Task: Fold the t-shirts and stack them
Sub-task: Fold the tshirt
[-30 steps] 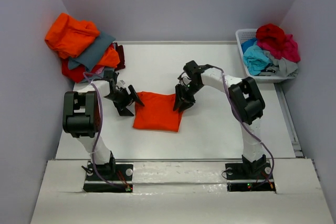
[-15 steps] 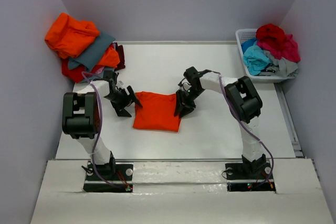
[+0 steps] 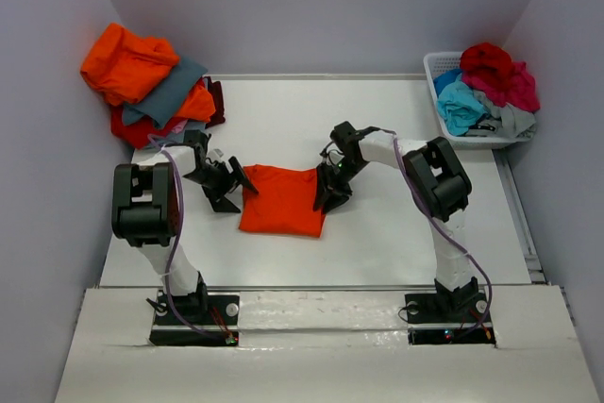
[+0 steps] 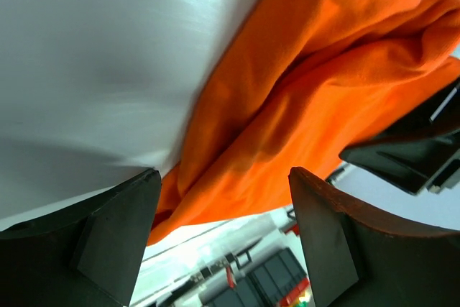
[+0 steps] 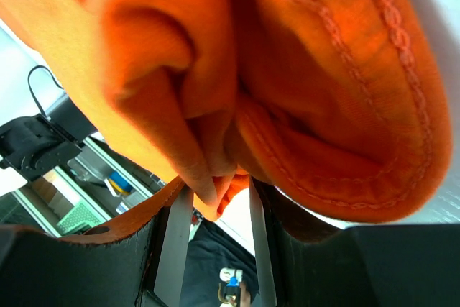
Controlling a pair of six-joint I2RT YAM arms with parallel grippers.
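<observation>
- The right tool (image 3: 327,193) is pinched narrow on the right-hand edge of the orange t-shirt (image 3: 281,203). Its wrist view shows a bunched, hemmed fold of cloth caught between the fingers.
- The left tool (image 3: 229,188) stands wide and holds nothing. In its wrist view the shirt's left edge lies just ahead of the spread fingers (image 4: 115,239), close to the cloth but not closed on it.
- Between the two tools the orange t-shirt lies flat on the counter (image 3: 396,233) as a compact, roughly square packet, so it looks already folded down.
- My judgement is that the step in hand is the last fold or the pick-up of this shirt, with one side gripped and the other not yet.
- The next move calls for the left tool to close on the left edge. Both tools must then lift together so the packet does not open or sag.
- Beyond the left tool, toward the far-left corner, sits the pile of t-shirts (image 3: 151,82), orange with grey among them. It is the likely place for this one.
- Well to the right of the right tool, at the far-right corner, a white basket (image 3: 436,65) holds more shirts (image 3: 486,82) in red, crimson and turquoise, waiting their turn.
- The right arm rises from its base to a raised elbow. Its forearm reaches leftward and its wrist tips down onto the cloth.
- The left arm mirrors it, elbow high and its wrist turned rightward toward the shirt.
</observation>
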